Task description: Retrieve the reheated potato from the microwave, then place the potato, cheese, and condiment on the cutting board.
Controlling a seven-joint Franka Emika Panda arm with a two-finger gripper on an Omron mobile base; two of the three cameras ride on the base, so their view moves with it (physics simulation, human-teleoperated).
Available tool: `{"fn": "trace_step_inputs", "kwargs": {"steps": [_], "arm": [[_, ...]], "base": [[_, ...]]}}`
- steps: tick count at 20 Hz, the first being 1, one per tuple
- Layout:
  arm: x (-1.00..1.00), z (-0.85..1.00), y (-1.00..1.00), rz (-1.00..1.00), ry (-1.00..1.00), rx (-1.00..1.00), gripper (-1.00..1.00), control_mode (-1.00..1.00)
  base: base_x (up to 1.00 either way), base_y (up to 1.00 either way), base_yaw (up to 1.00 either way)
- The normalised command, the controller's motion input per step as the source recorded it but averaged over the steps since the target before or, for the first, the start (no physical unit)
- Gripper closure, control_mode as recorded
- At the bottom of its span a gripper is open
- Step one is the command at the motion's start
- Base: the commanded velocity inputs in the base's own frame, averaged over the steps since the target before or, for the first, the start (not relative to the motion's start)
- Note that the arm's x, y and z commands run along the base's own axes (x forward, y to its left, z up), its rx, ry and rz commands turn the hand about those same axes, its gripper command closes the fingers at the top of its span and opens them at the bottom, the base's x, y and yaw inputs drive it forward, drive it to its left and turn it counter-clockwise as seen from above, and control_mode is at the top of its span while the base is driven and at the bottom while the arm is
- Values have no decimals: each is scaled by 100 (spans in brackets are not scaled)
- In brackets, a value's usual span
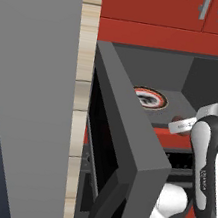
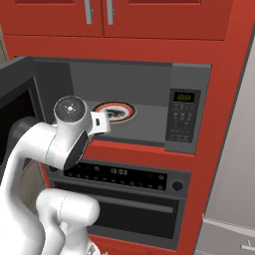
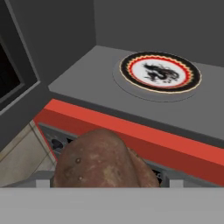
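Note:
A brown, rough-skinned potato (image 3: pixel 103 159) sits between the fingers of my gripper (image 3: pixel 108 182), which is shut on it. The hand hovers just outside the microwave (image 2: pixel 149 79), over its red front sill. The microwave door (image 1: pixel 125 144) stands swung wide open to the left. Inside, a round plate with a dragon pattern (image 3: pixel 159 72) lies bare on the turntable. From the left base view the gripper (image 1: pixel 180 125) shows at the cavity's front edge, beside my white forearm. The cheese, the condiment and the cutting board are out of view.
The open door (image 2: pixel 12 99) juts out into the room at arm height. An oven with a clock display (image 2: pixel 119 172) sits under the microwave, whose keypad (image 2: pixel 184 117) is on the right. Red cabinets (image 2: pixel 124 15) hang above; a tall grey panel (image 1: pixel 27 91) stands at left.

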Motion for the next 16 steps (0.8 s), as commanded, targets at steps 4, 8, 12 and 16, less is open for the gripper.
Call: {"fn": "trace_step_inputs", "kwargs": {"steps": [4, 8, 12, 16], "arm": [[0, 0, 0, 0, 0, 0, 100, -100], [0, 0, 0, 0, 0, 0, 100, -100], [0, 0, 0, 0, 0, 0, 100, 100], [0, 0, 0, 0, 0, 0, 100, 100]], "base": [[0, 0, 0], [0, 0, 0], [0, 0, 0], [0, 0, 0]]}}
